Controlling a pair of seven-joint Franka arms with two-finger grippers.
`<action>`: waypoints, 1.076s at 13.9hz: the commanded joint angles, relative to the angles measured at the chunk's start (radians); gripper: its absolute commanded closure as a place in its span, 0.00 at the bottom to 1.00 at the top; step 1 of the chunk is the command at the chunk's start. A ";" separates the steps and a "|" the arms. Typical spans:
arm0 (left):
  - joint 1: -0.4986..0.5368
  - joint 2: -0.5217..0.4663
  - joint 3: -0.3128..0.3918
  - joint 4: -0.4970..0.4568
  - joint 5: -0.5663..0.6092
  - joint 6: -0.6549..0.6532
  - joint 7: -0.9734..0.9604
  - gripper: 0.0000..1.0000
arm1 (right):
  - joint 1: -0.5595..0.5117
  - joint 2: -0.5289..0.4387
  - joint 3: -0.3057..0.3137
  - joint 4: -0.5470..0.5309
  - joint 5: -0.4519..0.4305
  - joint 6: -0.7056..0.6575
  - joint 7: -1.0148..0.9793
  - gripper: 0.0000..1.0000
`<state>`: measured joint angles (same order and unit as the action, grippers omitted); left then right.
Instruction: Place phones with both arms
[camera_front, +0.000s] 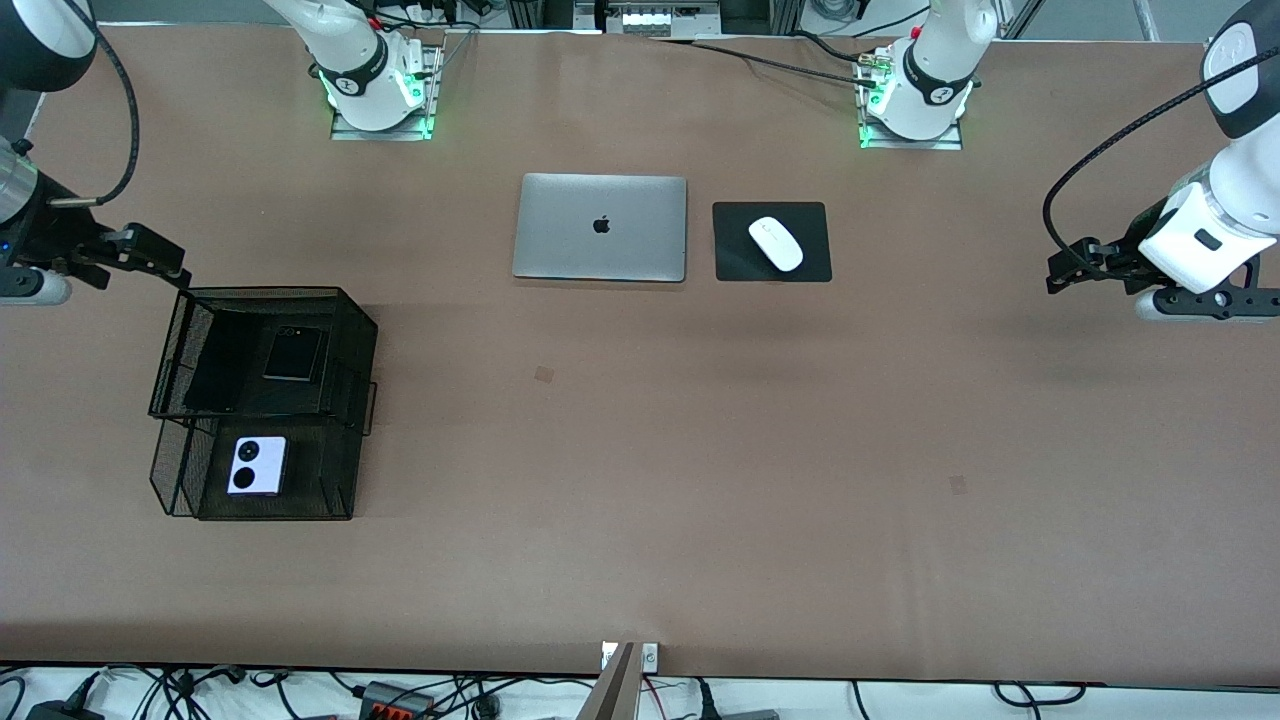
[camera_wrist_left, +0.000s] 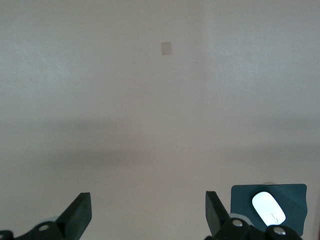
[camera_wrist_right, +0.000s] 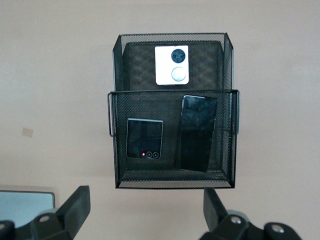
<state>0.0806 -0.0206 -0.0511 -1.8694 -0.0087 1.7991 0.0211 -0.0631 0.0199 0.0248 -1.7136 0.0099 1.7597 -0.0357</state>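
Three phones lie in the mesh basket (camera_front: 365, 325): lilac-white phone (camera_front: 257, 465), small black phone (camera_wrist_right: 144, 138), long black slab (camera_wrist_right: 196, 132). Left claw (camera_wrist_left: 148, 215) and right claw (camera_wrist_right: 146, 210) hover wide open, empty.

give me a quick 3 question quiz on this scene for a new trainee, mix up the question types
1. True or false: the lilac-white phone lies in the lower tier of the black mesh organizer, the tier nearer the front camera.
2. Multiple choice: what rests on the black mouse pad? A) the long black phone B) the white mouse C) the silver laptop
3. Fill in: the left claw and right claw are both ____ and hold nothing.

Key
1. True; the small black phone and long black phone share the upper tier.
2. B, the white mouse, beside the silver laptop.
3. Open.
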 joint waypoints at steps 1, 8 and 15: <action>0.010 -0.024 -0.004 -0.019 -0.016 -0.004 0.005 0.00 | -0.009 0.018 0.014 0.054 -0.014 -0.055 0.008 0.00; 0.010 -0.022 -0.004 -0.020 -0.017 -0.006 0.002 0.00 | 0.011 0.031 0.011 0.054 -0.014 -0.052 0.005 0.00; 0.010 -0.022 -0.004 -0.019 -0.016 -0.006 0.003 0.00 | 0.060 0.031 -0.045 0.054 -0.018 -0.054 -0.001 0.00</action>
<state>0.0807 -0.0206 -0.0511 -1.8696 -0.0087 1.7988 0.0211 -0.0301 0.0468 0.0056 -1.6813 0.0097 1.7243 -0.0362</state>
